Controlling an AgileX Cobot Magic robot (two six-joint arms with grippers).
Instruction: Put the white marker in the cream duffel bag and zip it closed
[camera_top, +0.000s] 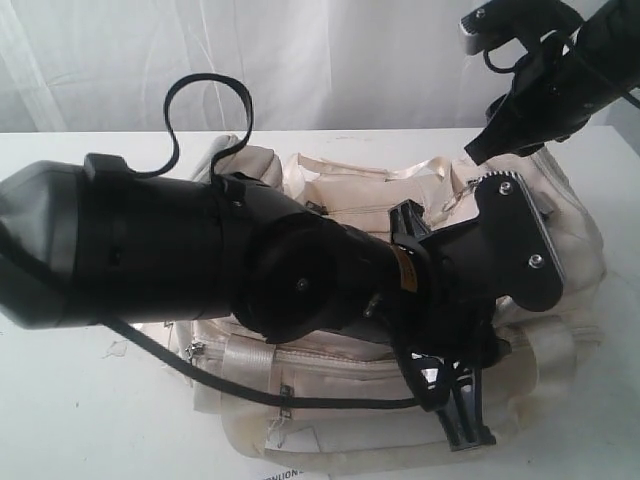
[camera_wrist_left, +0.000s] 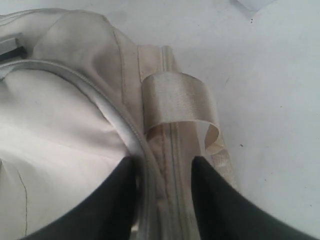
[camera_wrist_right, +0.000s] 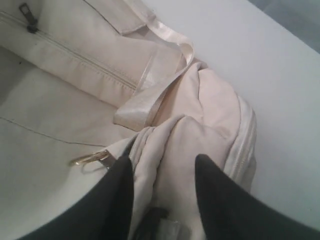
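The cream duffel bag lies flat on the table, its long way running side to side. My left gripper and right gripper stand apart, with bag cloth between my jaws.

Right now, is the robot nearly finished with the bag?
The white marker is out of sight, maybe already inside the cream duffel bag. Nothing is held: the left claw and right claw both stand open over its fabric. Whether the bag is zipped fully shut, I cannot tell, so that's left to check.
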